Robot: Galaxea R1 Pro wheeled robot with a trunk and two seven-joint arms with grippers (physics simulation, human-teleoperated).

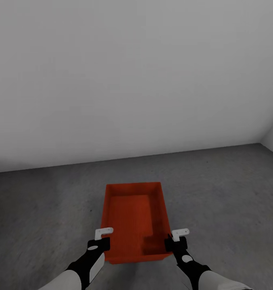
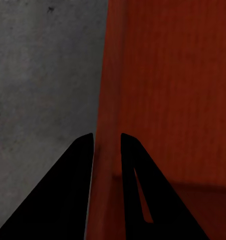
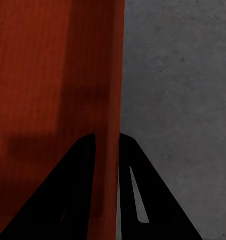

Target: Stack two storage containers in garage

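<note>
Black fingers of left hand (image 1: 101, 244) pinch left wall of bin (image 1: 134, 219), one finger inside, one outside; same grip seen at left wrist (image 2: 106, 142) on bin wall (image 2: 168, 90). Right hand (image 1: 174, 243) likewise clamps right wall, wall between its fingers at right wrist (image 3: 106, 140), bin (image 3: 47, 75) beside. Orange-red bin open-top, near end held between both hands, over grey concrete floor (image 1: 225, 193); touching floor or lifted, cannot tell. White wall (image 1: 136, 72) beyond.
</note>
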